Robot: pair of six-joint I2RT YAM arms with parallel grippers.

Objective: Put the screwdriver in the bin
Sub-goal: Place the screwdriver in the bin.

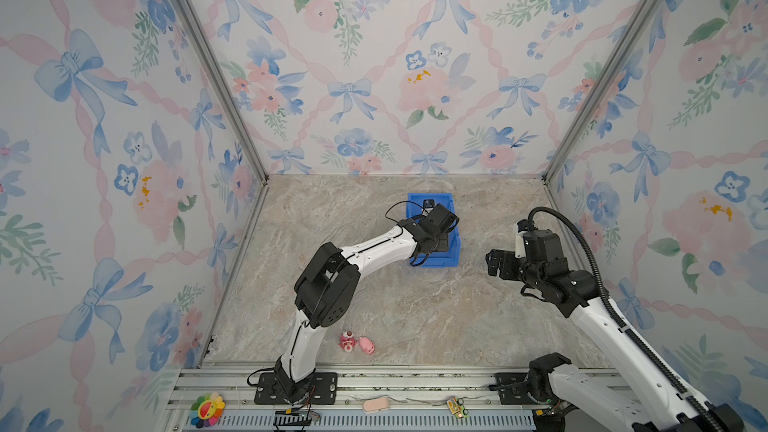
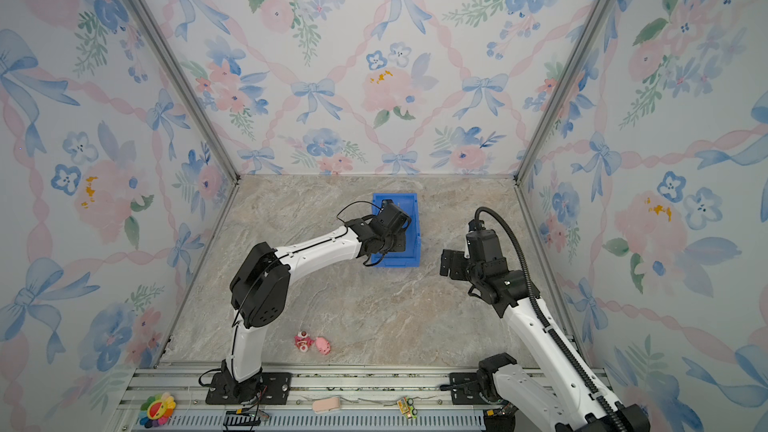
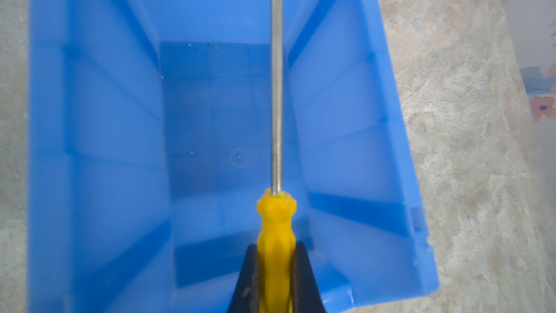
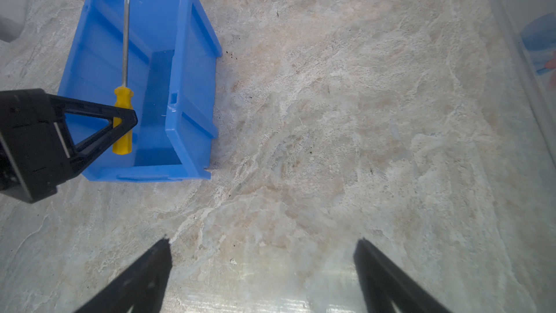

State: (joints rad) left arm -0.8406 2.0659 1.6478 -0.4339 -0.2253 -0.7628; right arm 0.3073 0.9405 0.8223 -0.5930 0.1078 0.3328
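A robot test cell in a lab is shown: a booth framed by aluminium posts (image 1: 208,60), its walls (image 1: 374,56) papered with bows and flowers, floored with a marble-look tabletop (image 1: 415,305). Two arms are bolted to a slotted rail (image 1: 395,384) at the front, where small toys (image 1: 357,342) are scattered.

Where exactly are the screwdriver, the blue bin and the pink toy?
screwdriver (image 4: 122,100): right wrist view, yellow handle.
blue bin (image 4: 180,55): right wrist view, side wall.
pink toy (image 1: 366,345): a top view, its body.
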